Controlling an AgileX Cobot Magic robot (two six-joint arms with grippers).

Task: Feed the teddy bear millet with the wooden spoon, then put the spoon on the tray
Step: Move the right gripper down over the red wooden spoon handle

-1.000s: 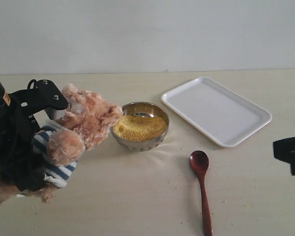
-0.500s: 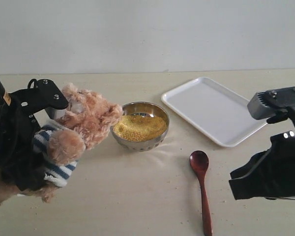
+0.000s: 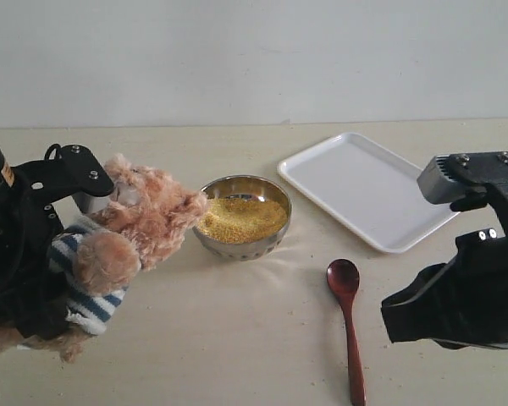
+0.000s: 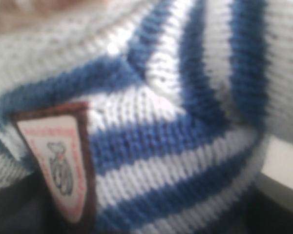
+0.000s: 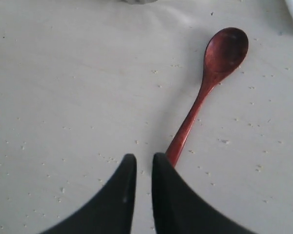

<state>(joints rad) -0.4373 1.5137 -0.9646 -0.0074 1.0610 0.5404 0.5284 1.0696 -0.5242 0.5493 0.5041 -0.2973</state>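
Count on the tabletop (image 3: 195, 338): 1 teddy bear (image 3: 144, 224), 1 steel bowl (image 3: 241, 248), 1 wooden spoon (image 3: 349, 326), 1 tray (image 3: 372, 190), plus 2 black arms w/ 1 gripper each.

The teddy bear was at the left side, leaning fwd w/ 1 ear just beside the bowl's rim. The left gripper (image 3: 42, 245) had the bear by its striped torso. The fingers themselves were buried in plush, so their gap couldn't be read. The left wrist view was filled w/ navy-and-white knit (image 4: 176, 146) and 1 crest badge (image 4: 58, 161), blurred.

The millet (image 3: 240, 218) sat in the bowl as 1 yellow heap, below the rim. The bowl stood between the bear and the tray, apart from both. The tray lay flat at the back right, nothing on it.

The spoon lay flat on the tabletop in front of the tray and right of the bowl, w/ its oval bowl end toward the tray and its handle running toward the near edge. It was untouched.

The right gripper (image 3: 440, 309) hung near the spoon on its right. In the right wrist view the right gripper (image 5: 141, 158) showed 2 black fingers (image 5: 122, 195) nearly together, w/ only a thin slit between them and nothing in it. The spoon's (image 5: 205, 92) handle end ran under 1 finger. Stray grains (image 5: 107, 158) dotted the surface, too many and too small to count.
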